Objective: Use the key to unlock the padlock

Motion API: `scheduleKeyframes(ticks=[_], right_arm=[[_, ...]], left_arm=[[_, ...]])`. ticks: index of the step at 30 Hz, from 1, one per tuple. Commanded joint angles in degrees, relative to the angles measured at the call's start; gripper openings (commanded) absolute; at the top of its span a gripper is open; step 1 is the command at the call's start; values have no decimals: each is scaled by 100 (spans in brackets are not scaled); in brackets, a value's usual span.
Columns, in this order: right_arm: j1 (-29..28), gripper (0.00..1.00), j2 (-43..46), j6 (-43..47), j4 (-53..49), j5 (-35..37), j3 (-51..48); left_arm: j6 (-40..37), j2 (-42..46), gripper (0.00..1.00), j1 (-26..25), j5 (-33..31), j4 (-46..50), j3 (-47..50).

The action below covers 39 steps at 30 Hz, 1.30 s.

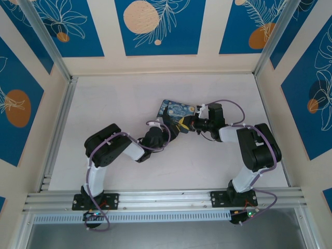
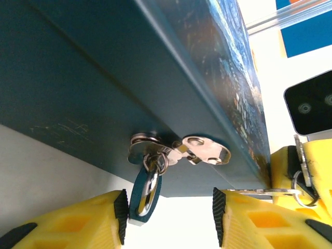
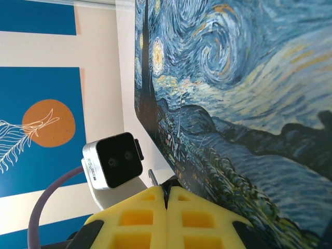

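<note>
The tiny, light teal-blue padlock (image 2: 139, 196) dangled loose from the dark-blue starry-painted box's (image 2: 104, 78) silvery metal hasp (image 2: 205, 150) between the left pincer's (image 2: 170, 213) half-spread jaws, probably best pinched across its flat body, while the right pincer (image 3: 166, 193) was clamped on the thin, slippery-looking silvery key (image 2: 257, 192).

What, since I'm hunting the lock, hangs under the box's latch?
The teal padlock hangs by its shackle from the latch; its keyhole is hidden, the body being edge-on.
</note>
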<state>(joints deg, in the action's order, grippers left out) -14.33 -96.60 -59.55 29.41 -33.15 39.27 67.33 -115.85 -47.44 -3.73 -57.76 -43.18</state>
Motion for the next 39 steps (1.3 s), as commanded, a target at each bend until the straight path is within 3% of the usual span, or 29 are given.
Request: scheduleKeyframes(ticks=[1,10,28,39], right_arm=[[5,0,-203,-4,-397,179,-39],[10,0,-210,-12,-396,185,-42],[15,0,-250,5,-409,194,-41],[18,0,-289,2,-417,179,-13]], left_arm=[[-350,-101,44,79,-376,943,-19],[-481,-148,33,138,-541,1196,-103],[-580,-199,27,291,-697,1284,-235],[-589,-152,13,310,-665,1330,-270]])
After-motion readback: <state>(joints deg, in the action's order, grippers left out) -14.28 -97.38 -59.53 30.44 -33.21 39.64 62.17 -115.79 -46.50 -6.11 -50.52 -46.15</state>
